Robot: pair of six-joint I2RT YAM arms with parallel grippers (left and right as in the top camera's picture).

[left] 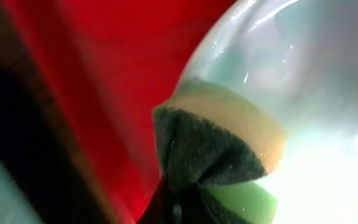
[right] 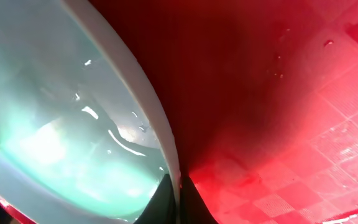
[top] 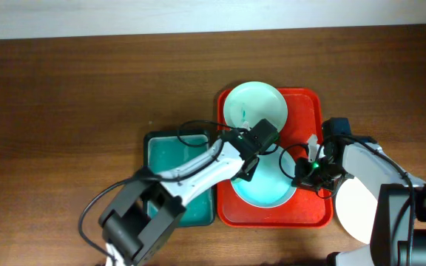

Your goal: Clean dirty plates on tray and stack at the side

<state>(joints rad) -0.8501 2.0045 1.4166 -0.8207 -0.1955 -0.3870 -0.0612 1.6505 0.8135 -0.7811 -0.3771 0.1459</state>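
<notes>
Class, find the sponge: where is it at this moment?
In the left wrist view, the sponge is pinched in the left gripper. It rests against the plate, close to its rim, beside the bare floor of the red tray.

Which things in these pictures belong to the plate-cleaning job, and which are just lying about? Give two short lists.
Part of the job:
red tray
plate being scrubbed
second plate, also on the red tray
plate at the side, on the table
sponge, pressed on the scrubbed plate

Lying about:
green tray, beside the red tray
</notes>
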